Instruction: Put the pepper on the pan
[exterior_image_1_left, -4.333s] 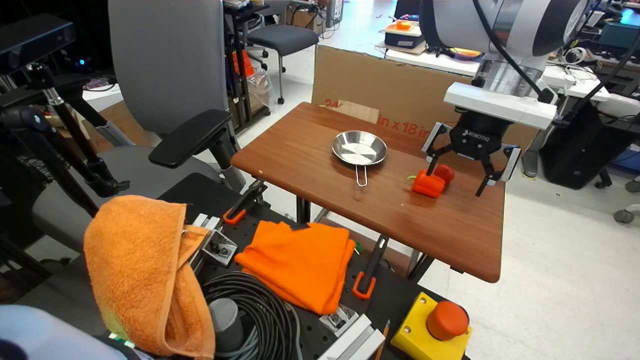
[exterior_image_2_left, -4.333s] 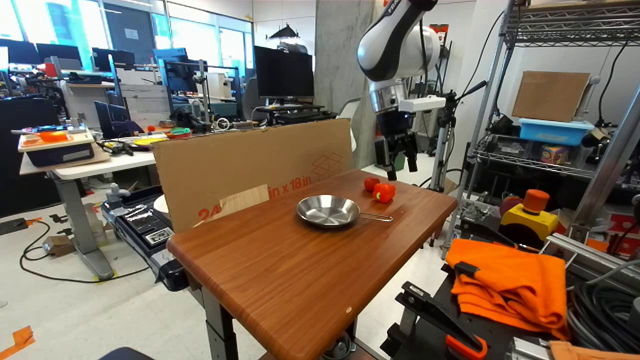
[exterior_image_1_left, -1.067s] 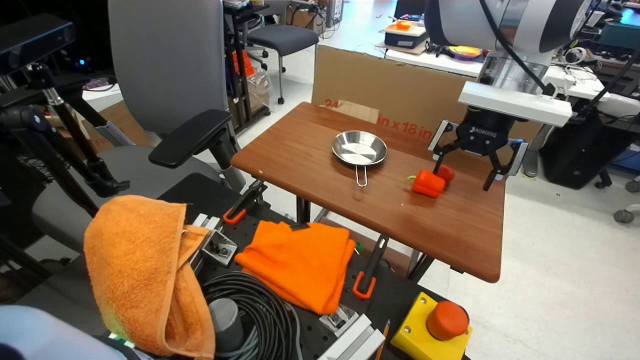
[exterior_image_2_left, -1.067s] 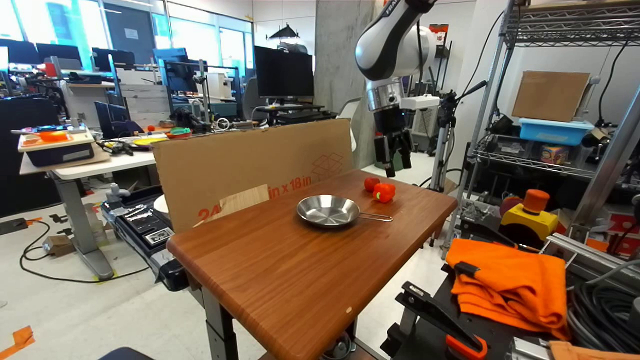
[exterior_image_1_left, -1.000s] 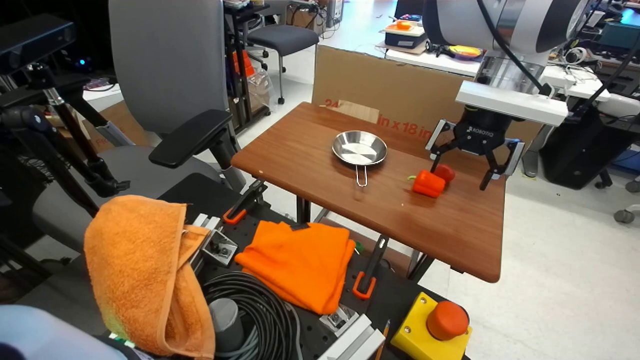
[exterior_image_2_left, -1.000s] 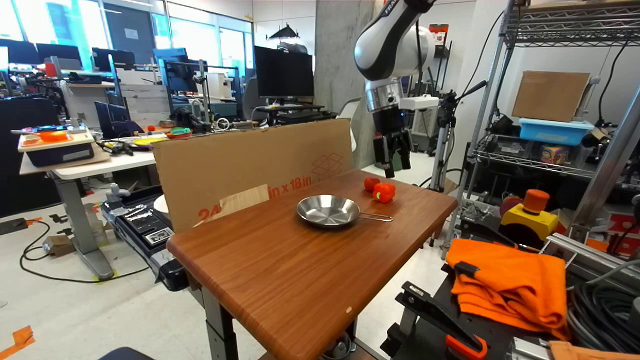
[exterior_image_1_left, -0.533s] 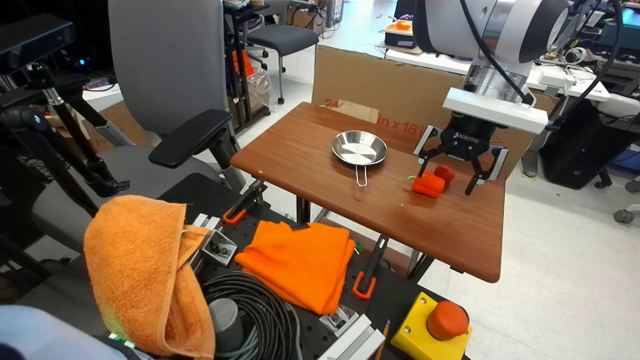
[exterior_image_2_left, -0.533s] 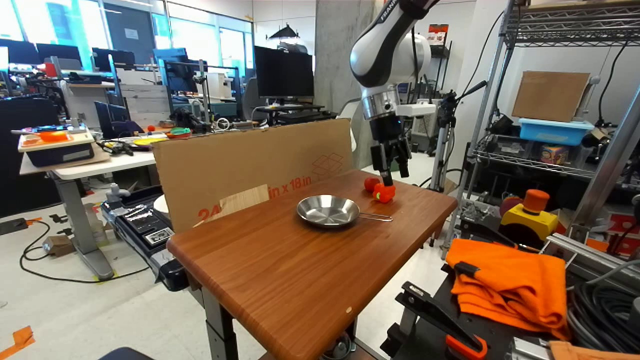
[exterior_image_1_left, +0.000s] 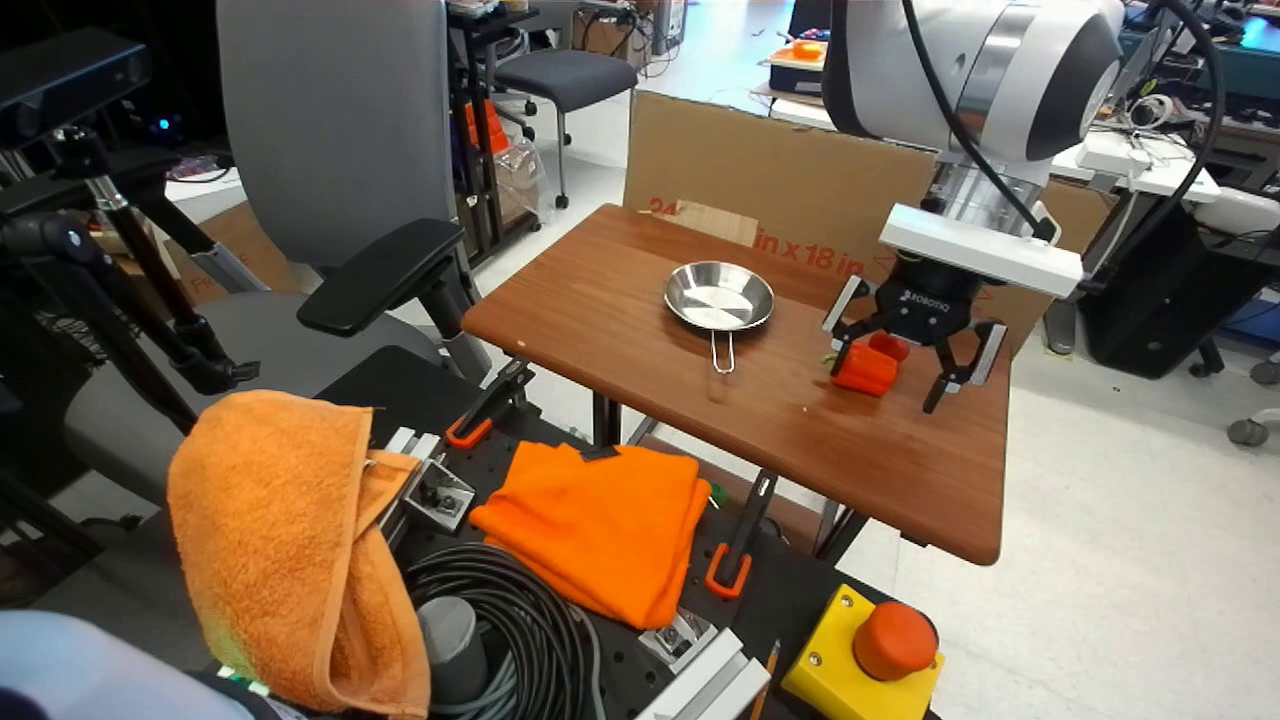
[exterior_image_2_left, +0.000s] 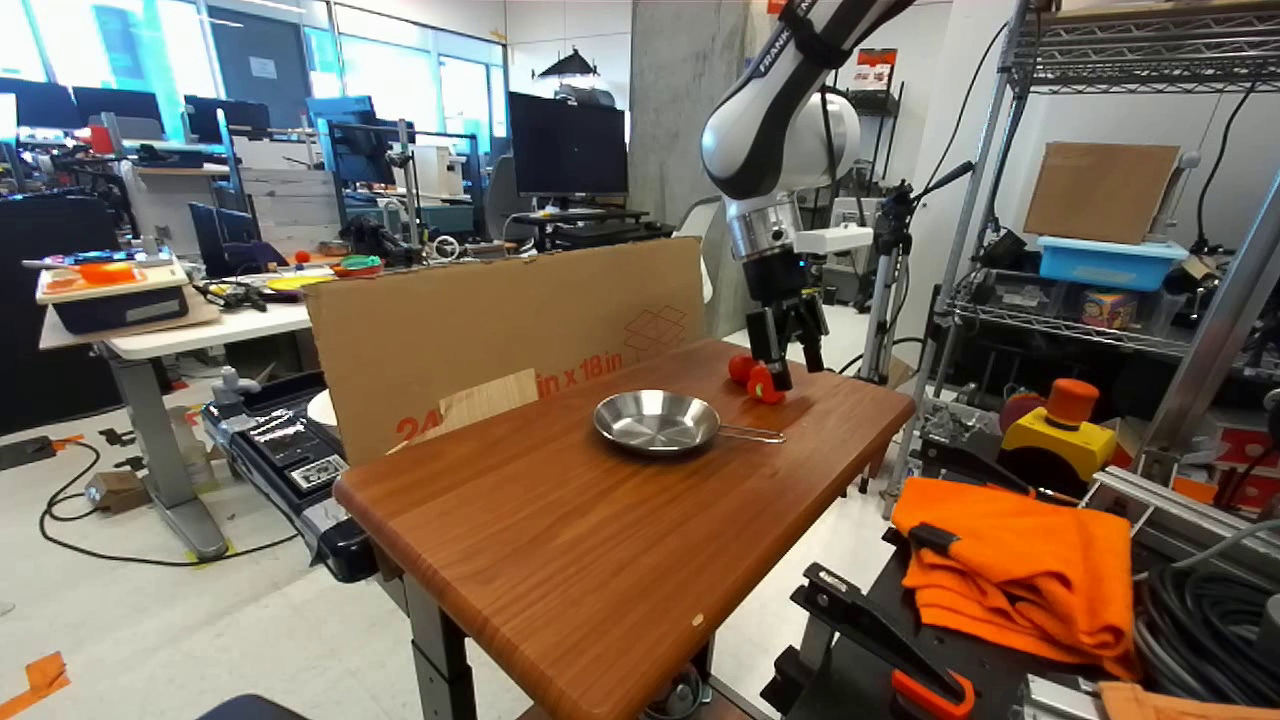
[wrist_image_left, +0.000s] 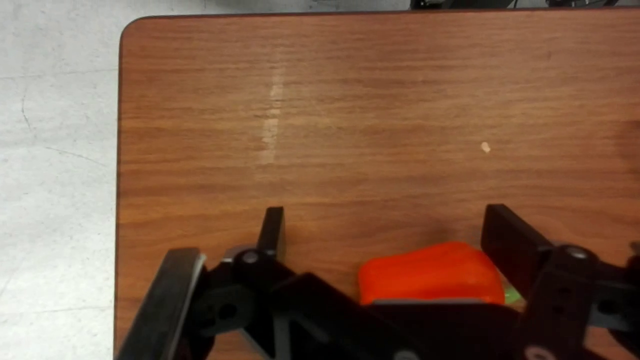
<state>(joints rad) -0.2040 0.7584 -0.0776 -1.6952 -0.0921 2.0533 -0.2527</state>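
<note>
The orange-red pepper (exterior_image_1_left: 868, 372) lies on its side on the table, its green stem end toward the pan. My gripper (exterior_image_1_left: 884, 388) is low over it with the jaws wide open. In the wrist view the pepper (wrist_image_left: 432, 275) sits between the spread fingers, nearer the right-hand one, which stands at its stem end and seems to touch it. A wide gap separates its blunt end from the left-hand finger. The palm hides the pepper's lower part there. The shiny silver pan (exterior_image_2_left: 655, 420) rests on the table with nothing in it; its wire handle points toward the table's long edge.
A smaller red piece (exterior_image_1_left: 889, 346) lies right beside the pepper, on the cardboard side. A cardboard sheet (exterior_image_2_left: 520, 320) stands along the table's far edge. The wooden table (exterior_image_1_left: 590, 300) has an end edge close to the gripper. Clamps and an orange cloth (exterior_image_1_left: 600, 530) are on a black bench nearby.
My gripper has come down and shifted toward the pan, its jaws staying open. Within the last half second the pepper has slid slightly away from the pan. Pan and red piece have not moved.
</note>
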